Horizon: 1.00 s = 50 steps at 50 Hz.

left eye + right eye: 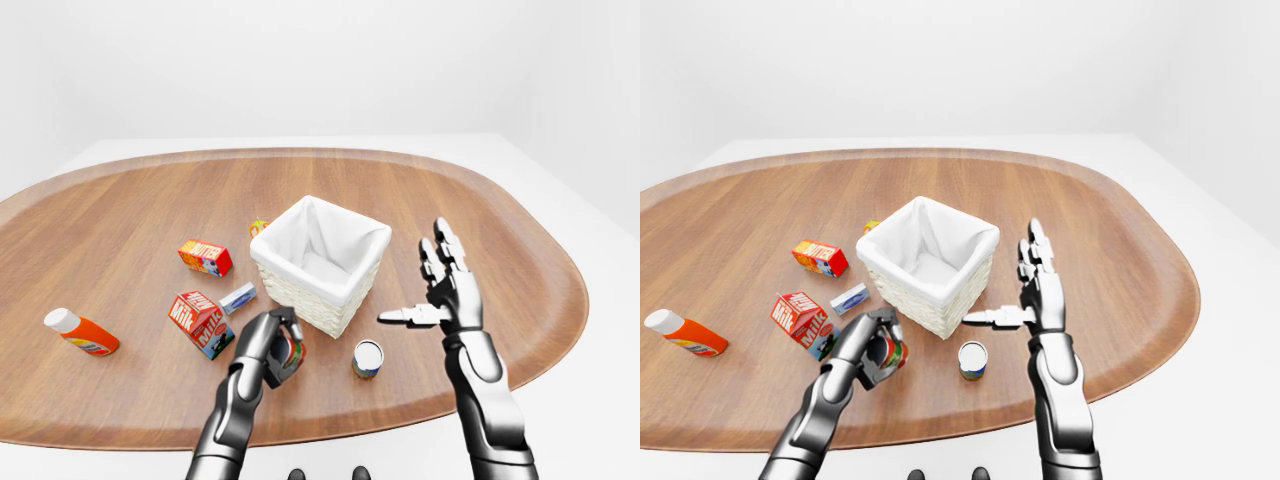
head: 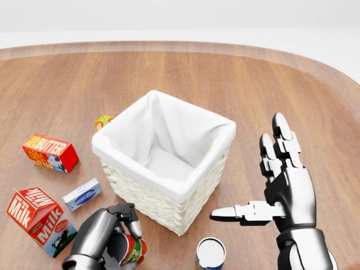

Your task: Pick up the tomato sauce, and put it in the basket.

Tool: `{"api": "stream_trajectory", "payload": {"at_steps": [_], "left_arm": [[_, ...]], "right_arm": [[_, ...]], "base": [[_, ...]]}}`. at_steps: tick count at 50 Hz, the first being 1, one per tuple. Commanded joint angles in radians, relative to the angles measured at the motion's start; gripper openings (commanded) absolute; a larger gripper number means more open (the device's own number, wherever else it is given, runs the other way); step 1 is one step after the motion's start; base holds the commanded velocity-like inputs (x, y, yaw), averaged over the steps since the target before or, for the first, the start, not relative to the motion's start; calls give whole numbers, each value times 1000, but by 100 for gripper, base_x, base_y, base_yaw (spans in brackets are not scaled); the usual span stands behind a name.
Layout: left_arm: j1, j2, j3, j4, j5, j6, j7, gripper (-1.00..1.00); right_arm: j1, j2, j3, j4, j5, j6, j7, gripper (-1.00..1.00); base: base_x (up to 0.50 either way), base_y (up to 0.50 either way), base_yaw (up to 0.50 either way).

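While its fingers curl round a red tomato sauce can (image 2: 133, 250), the robot's left hand (image 2: 104, 239) holds the can tilted near the bottom edge of the head view, just below and left of the basket's (image 2: 147, 198) lower corner; whether the can rests on the table or hangs clear of it cannot be told. The basket, woven and pale with a white cloth lining, stands near the middle of the wooden table (image 1: 480, 210), its mouth open to the top. The right hand (image 2: 281, 185) hovers to the right of the basket with its fingers spread wide and upright, thumb pointing left toward the wicker wall, holding nothing and apart from it. A second can (image 2: 210, 254), blue-sided with a pale lid, stands upright on the table between the two hands, near the bottom edge of the head view. To the left of the basket lie a red butter box (image 2: 50, 152), a red and white milk carton (image 2: 41, 220) and a small blue-grey packet (image 2: 82, 194). A small orange and yellow box (image 2: 103, 121) peeks out beside the basket's upper left side. Well apart at the far left of the left-eye view, an orange bottle (image 1: 82, 334) with a white cap stands upright.
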Motion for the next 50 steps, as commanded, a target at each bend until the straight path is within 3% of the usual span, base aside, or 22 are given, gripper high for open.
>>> {"api": "stream_trajectory", "payload": {"at_steps": [1, 24, 36, 46, 47, 50], "left_arm": [[44, -6, -3, -147, -37, 0, -41, -100], [80, 5, 15, -220, -59, 0, -72, -100], [124, 0, 20, -347, -73, 0, -123, -100], [151, -5, 18, -475, -82, 50, -178, -100], [155, -9, 16, -514, -85, 77, -201, -100], [159, -9, 14, -551, -86, 98, -217, -100]], "right_arm": [[-1, -1, -1, -1, 1, 0, -1, 100], [-8, -1, 0, 22, -3, 0, -1, 100], [-4, -1, -1, 20, -2, 0, -1, 100], [-3, -1, -1, 8, -1, 0, -2, 100], [-2, 0, 0, 8, -1, 0, -2, 100], [-2, 0, -1, 7, -1, 0, -2, 100]], "base": [[0, 0, 0], [0, 0, 0], [0, 0, 0], [0, 0, 0], [0, 0, 0], [0, 0, 0]]}}
